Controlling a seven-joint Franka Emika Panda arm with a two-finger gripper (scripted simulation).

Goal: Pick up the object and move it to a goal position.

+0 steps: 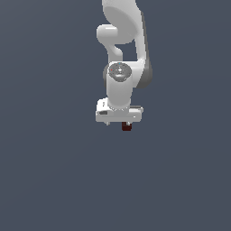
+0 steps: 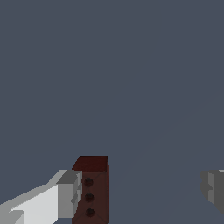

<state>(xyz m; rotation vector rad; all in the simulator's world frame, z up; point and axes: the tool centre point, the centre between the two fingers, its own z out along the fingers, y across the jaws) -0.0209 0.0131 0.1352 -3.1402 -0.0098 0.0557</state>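
Wrist view: gripper (image 2: 142, 192) spread wide. One grey fingertip (image 2: 70, 192) over the edge of the dark maroon cube (image 2: 92, 188); contact not shown. Other fingertip (image 2: 213, 190) well apart from it, open gap between. Cube off-centre, hard by the one finger, dotted face toward camera. Exterior view: cube (image 1: 127, 127) just under the white gripper (image 1: 118, 122), toward the exterior view's right of its middle.

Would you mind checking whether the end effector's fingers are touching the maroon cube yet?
Not yet: the wrist view shows one finger over the edge of the maroon cube, while the other finger stands well apart. The end effector is open.
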